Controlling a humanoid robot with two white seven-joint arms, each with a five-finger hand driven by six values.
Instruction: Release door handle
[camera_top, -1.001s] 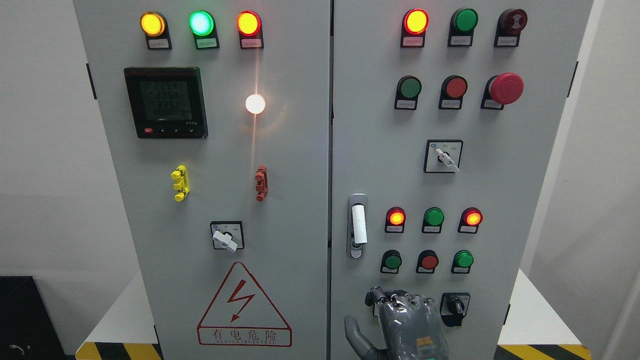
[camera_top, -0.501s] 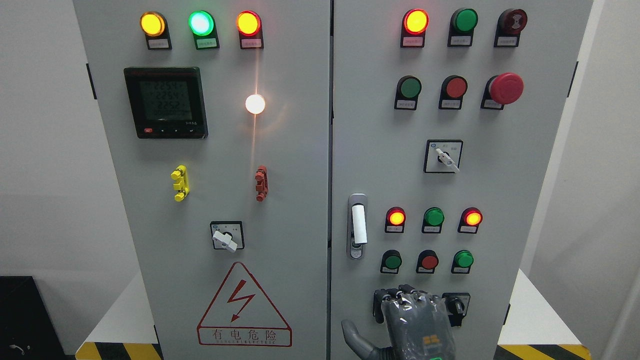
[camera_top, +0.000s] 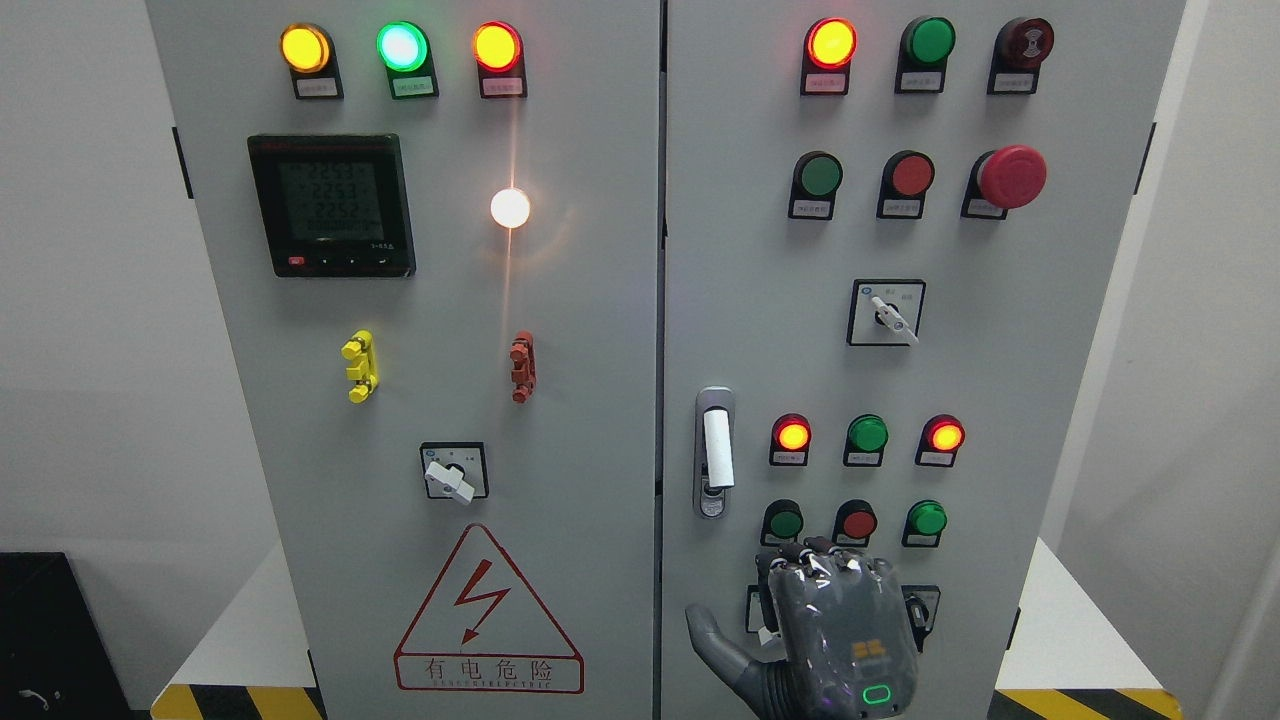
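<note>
Hovering low before the right cabinet door, my right hand (camera_top: 835, 630) holds nothing, fingers curled, thumb spread. Risk: its knuckles sit just below the green (camera_top: 785, 522) and red (camera_top: 858, 522) pushbuttons and could bump them. The door handle (camera_top: 715, 452) stands free above, near that door's left edge. Grey cabinet (camera_top: 600, 300), white walls beyond.

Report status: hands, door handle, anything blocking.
Right hand low on the right door, below the door handle, holding nothing, fingers curled. Left hand out of view. Handle upright, untouched. Nothing between hand and handle.
</note>
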